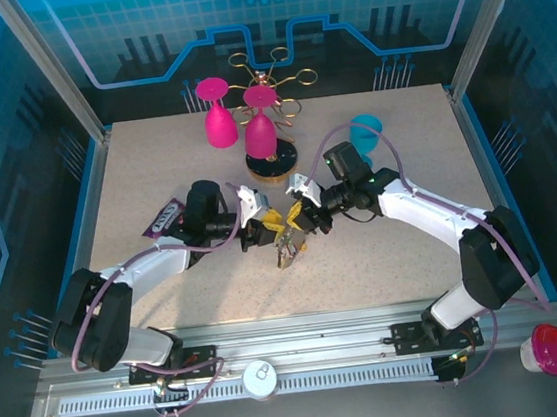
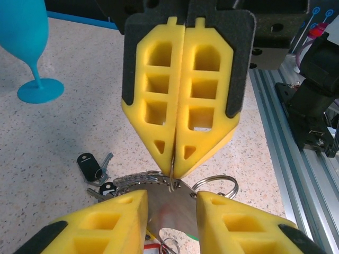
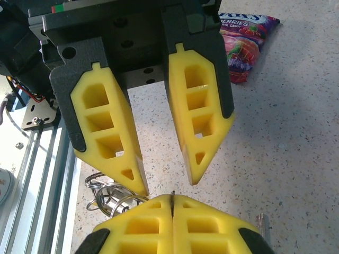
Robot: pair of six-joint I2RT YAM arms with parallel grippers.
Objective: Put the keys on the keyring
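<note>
My two grippers meet tip to tip above the table's middle. The right gripper [image 1: 300, 218] [image 3: 172, 197] is shut on the thin grey wire of the keyring [image 2: 173, 168] [image 3: 172, 201], which runs up between its pressed yellow fingers. A shiny metal plate [image 2: 169, 211] and small split rings [image 2: 216, 185] hang under that grip. The left gripper [image 1: 261, 229] [image 2: 172, 198] is open, its fingers flanking the plate without closing on it. Black-tagged keys [image 2: 91, 165] hang just beyond. A bunch of keys [image 1: 287, 253] dangles below both grippers.
A wooden rack base [image 1: 271, 162] with gold wire loops [image 1: 263, 69] stands at the back, pink wine glasses [image 1: 218, 115] on and beside it. A teal glass [image 1: 366, 136] [image 2: 26, 47] stands behind the right arm. A candy bag [image 1: 164, 216] [image 3: 241, 37] lies left.
</note>
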